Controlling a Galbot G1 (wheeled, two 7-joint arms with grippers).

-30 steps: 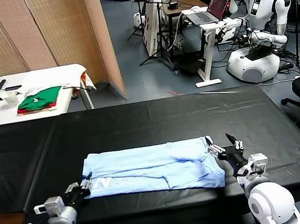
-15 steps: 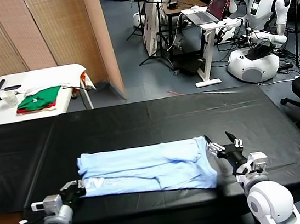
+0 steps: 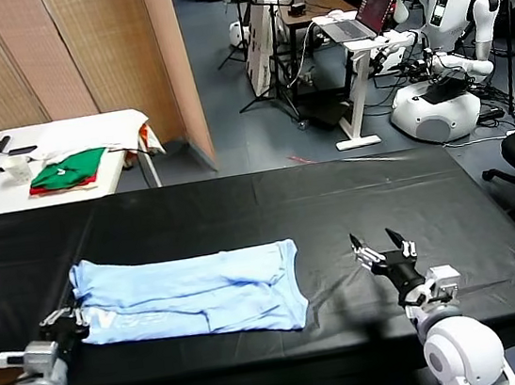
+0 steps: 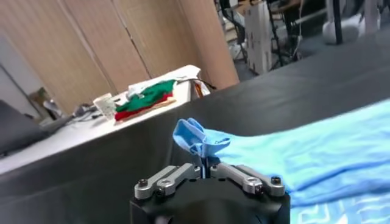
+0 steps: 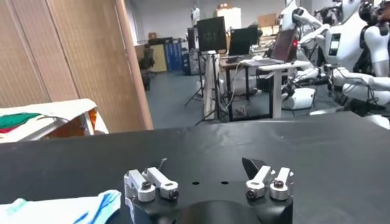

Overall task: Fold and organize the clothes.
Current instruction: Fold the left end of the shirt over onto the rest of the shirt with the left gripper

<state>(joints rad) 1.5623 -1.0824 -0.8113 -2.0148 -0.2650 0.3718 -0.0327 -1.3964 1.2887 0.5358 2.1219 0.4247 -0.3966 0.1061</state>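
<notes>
The pale sky-blue short-sleeved T-shirt of thin soft fabric point(image 3: 190, 294) lies folded into a long flat band on the black-covered work table point(image 3: 269, 205), toward the table's left side and near its front edge, with faint white lettering showing on the lower left part. Its left end is pinched by the left gripper point(image 3: 65, 320) – the fingers are clenched on a small bunched tuft of the blue cloth, which in the left wrist view stands up just above the closed jaws point(image 4: 199, 139). The shirt's right end lies loose and slightly rumpled near the table's middle.

The right gripper point(image 3: 379, 249) hovers over bare black cloth well apart from the shirt's right end, its fingers spread wide and grasping nothing – the right wrist view shows only a corner of blue fabric off to one side.

Behind the work table, on a white side table point(image 3: 60, 138), rest folded green and red garments point(image 3: 67, 170) beside a white cup point(image 3: 17, 169)
</notes>
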